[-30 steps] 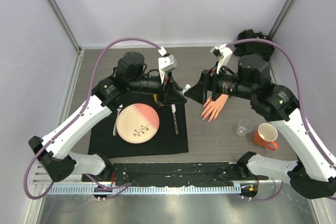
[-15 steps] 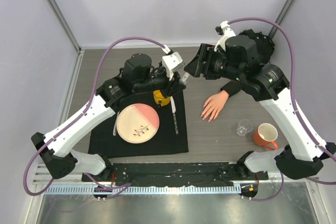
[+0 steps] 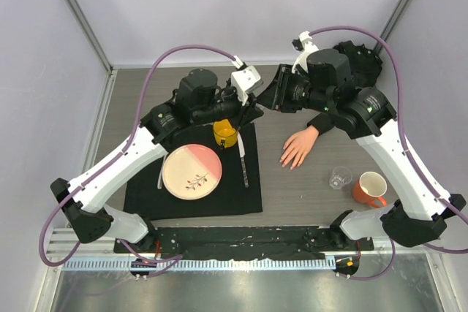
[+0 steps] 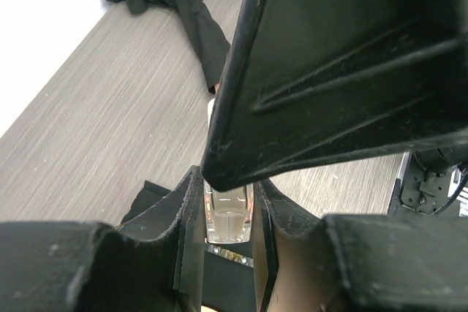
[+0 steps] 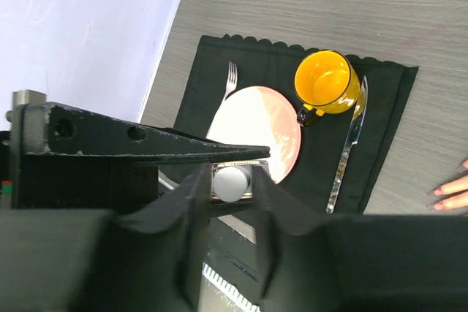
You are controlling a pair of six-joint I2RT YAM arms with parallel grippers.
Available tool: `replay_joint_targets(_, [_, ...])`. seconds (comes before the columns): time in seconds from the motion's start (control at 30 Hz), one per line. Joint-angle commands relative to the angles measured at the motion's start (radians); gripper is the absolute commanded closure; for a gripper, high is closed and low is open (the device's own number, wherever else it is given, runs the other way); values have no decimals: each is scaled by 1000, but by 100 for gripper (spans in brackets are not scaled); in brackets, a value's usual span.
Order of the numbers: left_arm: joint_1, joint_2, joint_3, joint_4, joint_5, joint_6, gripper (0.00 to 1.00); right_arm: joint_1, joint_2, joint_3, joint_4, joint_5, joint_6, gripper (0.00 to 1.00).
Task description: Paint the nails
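The pale mannequin hand (image 3: 298,147) lies flat on the table, fingers spread, black sleeve toward the back right. Its nails (image 5: 443,191) show as pink tips at the right edge of the right wrist view. My left gripper (image 4: 228,180) is shut on a small clear bottle (image 4: 229,215), held in the air above the mat's far edge. My right gripper (image 5: 232,177) meets it tip to tip, both fingers pressed against the bottle's white cap (image 5: 232,183). In the top view the two grippers (image 3: 257,101) touch left of the hand and well above it.
A black placemat (image 3: 146,195) holds a pink and cream plate (image 3: 191,171), a yellow cup (image 3: 225,134), a knife (image 3: 243,164) and a fork (image 3: 160,169). A clear glass (image 3: 339,177) and an orange mug (image 3: 370,190) stand right of the hand. Black cloth (image 3: 358,60) lies back right.
My right arm moved back beside the left gripper, and its jaws closed onto the white cap. The left gripper moved back with the bottle.
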State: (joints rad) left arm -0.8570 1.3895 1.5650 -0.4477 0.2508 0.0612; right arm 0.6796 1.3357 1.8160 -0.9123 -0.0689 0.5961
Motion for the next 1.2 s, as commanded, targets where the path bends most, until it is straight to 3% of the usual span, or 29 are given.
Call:
replay_joint_targets(0.0, [-2, -20, 41, 72, 31, 0, 100, 5, -4, -7, 36, -31, -4, 75])
replay_joint_targets(0.07, [1, -30, 37, 61, 106, 9, 100, 6, -10, -17, 39, -48, -47, 95])
replay_joint_targets(0.1, [12, -53, 20, 63, 155, 11, 100, 6, -18, -26, 46, -105, -82, 99])
replay_joint_targets(0.13, [27, -67, 10, 67, 238, 2, 100, 6, -32, -40, 73, -161, -128, 99])
replay_joint_targets(0.17, [70, -79, -3, 101, 406, -17, 100, 6, -67, -82, 93, -228, -263, 99])
replay_joint_targets(0.2, [99, -98, -25, 125, 518, -52, 100, 6, -101, -119, 113, -470, -342, 99])
replay_joint_targets(0.23, [127, -102, -32, 167, 618, -167, 100, 6, -137, -170, 160, -597, -417, 99])
replay_joint_targets(0.27, [177, -101, -42, 278, 819, -261, 100, 6, -173, -266, 173, -673, -527, 99])
replay_joint_targets(0.33, [203, -71, -74, 473, 959, -480, 100, 5, -233, -308, 178, -686, -551, 99])
replay_joint_targets(0.37, [204, -64, -85, 553, 1008, -680, 100, 5, -231, -307, 167, -709, -549, 99])
replay_joint_targets(0.4, [199, -67, -104, 708, 1034, -743, 100, 5, -225, -305, 168, -735, -517, 99])
replay_joint_targets(0.47, [199, -87, -134, 738, 1022, -775, 100, 5, -234, -342, 222, -772, -452, 99])
replay_joint_targets(0.57, [199, -87, -103, 606, 1010, -656, 100, 5, -270, -357, 259, -668, -410, 99])
replay_joint_targets(0.63, [199, -86, -79, 424, 963, -559, 100, 5, -277, -321, 228, -576, -385, 75])
replay_joint_targets(0.67, [199, -87, -44, 361, 928, -441, 100, 5, -279, -302, 210, -462, -377, 42])
replay_joint_targets(0.77, [199, -87, 10, 128, 770, -295, 100, 3, -283, -221, 149, -231, -329, 28])
replay_joint_targets(0.87, [199, -93, 27, 8, 569, -169, 100, 5, -273, -155, 138, -146, -230, 25])
replay_joint_targets(1.07, [164, -110, 15, 1, 250, -87, 100, 3, -216, -107, 173, -8, -12, 26])
replay_joint_targets(1.17, [136, -104, 20, 12, 112, -72, 100, 5, -147, -54, 158, 30, 21, 30])
